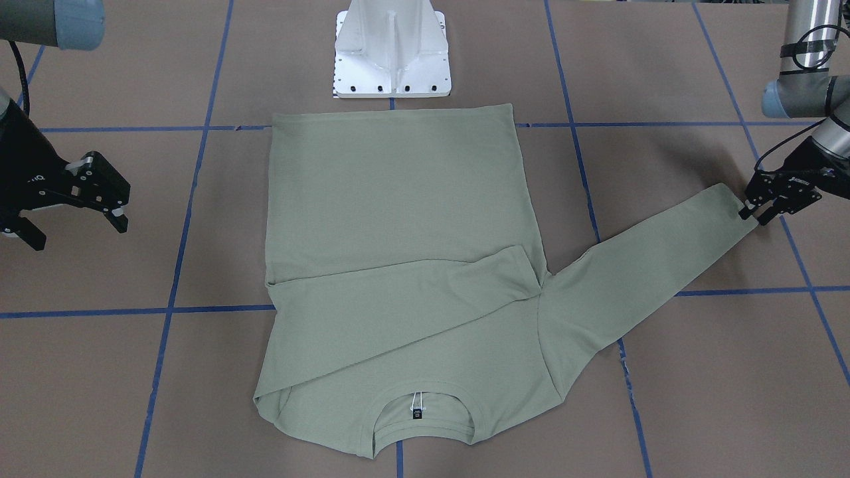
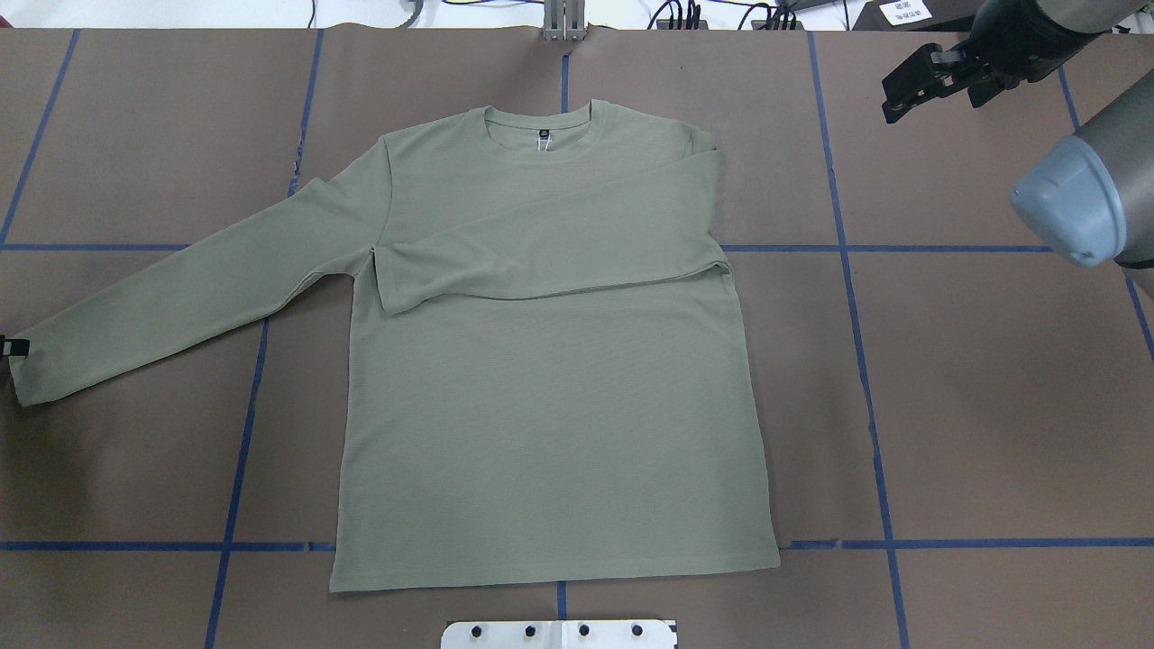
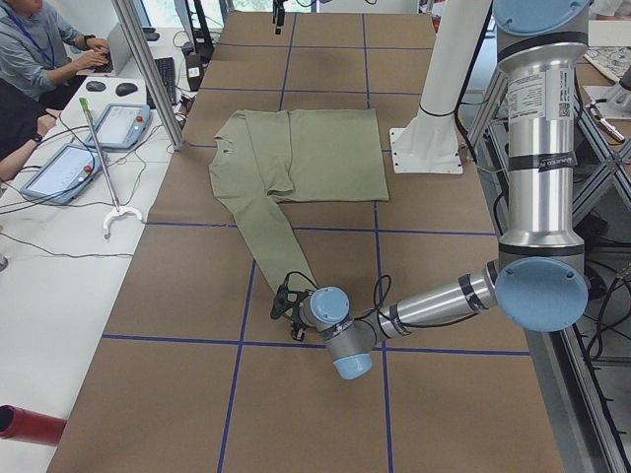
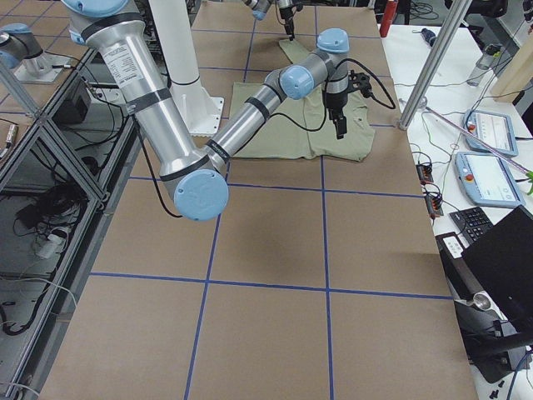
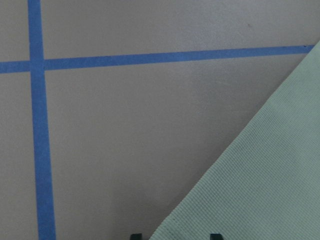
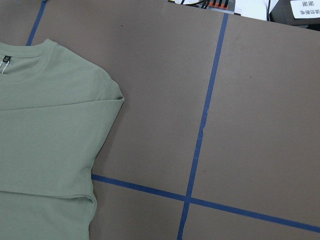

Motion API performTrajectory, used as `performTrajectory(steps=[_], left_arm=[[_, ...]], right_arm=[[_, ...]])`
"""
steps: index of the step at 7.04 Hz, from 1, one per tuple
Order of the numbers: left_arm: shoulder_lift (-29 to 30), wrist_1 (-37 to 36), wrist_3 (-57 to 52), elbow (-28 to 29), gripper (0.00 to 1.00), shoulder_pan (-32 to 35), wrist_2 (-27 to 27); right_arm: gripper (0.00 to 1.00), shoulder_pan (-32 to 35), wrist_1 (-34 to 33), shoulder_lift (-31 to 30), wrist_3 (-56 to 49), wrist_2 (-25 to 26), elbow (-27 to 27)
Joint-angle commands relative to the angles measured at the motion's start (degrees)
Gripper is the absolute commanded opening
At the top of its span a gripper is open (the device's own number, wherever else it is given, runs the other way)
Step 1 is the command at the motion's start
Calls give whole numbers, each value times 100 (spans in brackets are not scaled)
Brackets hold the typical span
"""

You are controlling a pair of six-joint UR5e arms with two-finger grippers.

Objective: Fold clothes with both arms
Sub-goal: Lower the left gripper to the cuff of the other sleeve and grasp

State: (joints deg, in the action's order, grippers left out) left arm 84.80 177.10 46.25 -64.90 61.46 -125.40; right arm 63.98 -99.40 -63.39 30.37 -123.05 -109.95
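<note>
Long-sleeved knit shirt (image 2: 550, 397), pale sage green, one item. It lies flat and face up between my two claws. The neckline and its dark neck label (image 2: 544, 135) are on the side away from my base, and the hem stops just short of the white pedestal (image 1: 392, 53). The sleeve on my right claw's side is already laid across the chest as a folded sleeve (image 2: 559, 243). The other sleeve runs out straight, its cuff (image 1: 727, 199) ending at my left claw.

Left claw (image 1: 757, 214): low at the table, jaws a narrow way apart and straddling the cuff's corner. My wrist view shows cloth lying between the fingertips. I judge it not yet pinched.

Right claw (image 1: 74, 229): jaws wide, holding nothing, well apart from the shirt and out beyond its folded shoulder.

Risks, as I judge them:
- Closing may take only the cuff's top layer, or catch the brown covering beneath — the jaws sit very near the surface.
- A shallow bite on the corner could slip during the carry.
- Drawing the sleeve across could drag the body askew or pull the folded sleeve open, since nothing pins the side away from my left claw.

Surface: table (image 2: 992, 406), brown, matte and flat, gridded with blue tape (image 2: 865, 361).

Room: past the neckline stand a white side table (image 3: 39, 296) with teach pendants (image 3: 61, 172) and cables, an aluminium post (image 3: 148, 74), and a seated person (image 3: 35, 44).
</note>
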Motion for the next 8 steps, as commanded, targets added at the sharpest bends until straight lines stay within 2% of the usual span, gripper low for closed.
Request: performTrajectory(steps=[1, 2, 5, 7, 8], left_arm=[[-8, 0, 7, 3, 20, -3, -2], [-16, 0, 7, 12, 0, -3, -2], [-25, 17, 15, -232, 0, 15, -89], [-8, -201, 77, -759, 0, 154, -851], [53, -568, 86, -1005, 0, 295, -880]], right_arm=[[100, 0, 0, -15, 4, 0, 0], [100, 0, 0, -15, 4, 0, 0], [100, 0, 0, -15, -5, 0, 0], [100, 0, 0, -15, 4, -9, -9], [100, 0, 0, -15, 4, -17, -9]])
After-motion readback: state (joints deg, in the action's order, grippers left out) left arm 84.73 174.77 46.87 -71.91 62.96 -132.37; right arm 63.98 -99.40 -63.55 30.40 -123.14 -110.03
